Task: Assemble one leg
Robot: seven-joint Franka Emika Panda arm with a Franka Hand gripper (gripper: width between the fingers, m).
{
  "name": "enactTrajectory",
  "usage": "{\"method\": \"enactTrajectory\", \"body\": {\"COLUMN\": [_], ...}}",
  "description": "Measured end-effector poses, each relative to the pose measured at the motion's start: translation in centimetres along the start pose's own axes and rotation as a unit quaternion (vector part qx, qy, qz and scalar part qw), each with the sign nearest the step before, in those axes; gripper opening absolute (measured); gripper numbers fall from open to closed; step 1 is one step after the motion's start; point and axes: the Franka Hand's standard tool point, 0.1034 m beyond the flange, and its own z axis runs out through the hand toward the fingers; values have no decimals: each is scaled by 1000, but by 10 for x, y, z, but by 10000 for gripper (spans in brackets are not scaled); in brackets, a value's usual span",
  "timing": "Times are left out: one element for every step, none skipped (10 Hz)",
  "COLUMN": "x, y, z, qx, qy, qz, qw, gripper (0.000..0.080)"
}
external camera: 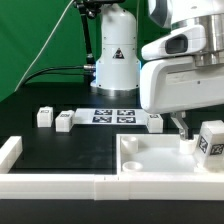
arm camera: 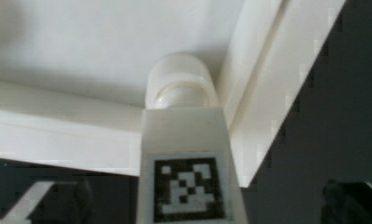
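Legs of the table are seen in two places. Three spare legs lie in a row on the black table toward the exterior view's left and middle, beside the marker board. A fourth leg stands on the big white panel at the exterior view's right, tag outward. In the wrist view the leg is seen end-on, its tag close to the lens and its far end seated against a rounded corner socket of the panel.

The gripper is held just beside the leg. Its fingers are spread wide and nothing is clamped between them. No fingertip touches the leg, since the wrist view shows a gap on either side of it.

The leg is judged to be placed in its socket but perhaps not fully turned home; no thread or gap can be made out. Several risks follow. If the leg is only resting in the hole, it could be tipped or knocked out by a finger brushing it. If it sits tilted, a re-grip and twist could jam it crooked. The loose panel could also be dragged across the table by a sideways push, as it is backed only by the white fence at the near edge.
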Motion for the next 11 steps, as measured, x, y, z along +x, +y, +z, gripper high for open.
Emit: {"method": "enactTrajectory", "body": {"x": [-4,6,9,10,11,12,12,12,12,12,12], "y": [-1,0,3,7,11,12,12,12,12,12,12], "z": [-1,-2,-1,0,1,1,1,2,2,2,2], "qx": [15,20,21,19,18,18,18,18,18,18,18], "qy": [-78,-95,-96,-90,-89,-88,-88,-88,-88,-88,-88], "qz": [4,4,5,6,8,9,9,9,9,9,9], "qw": [997,995,995,996,996,996,996,996,996,996,996], "gripper": [649,649,649,649,649,649,649,649,521,387,387]}}
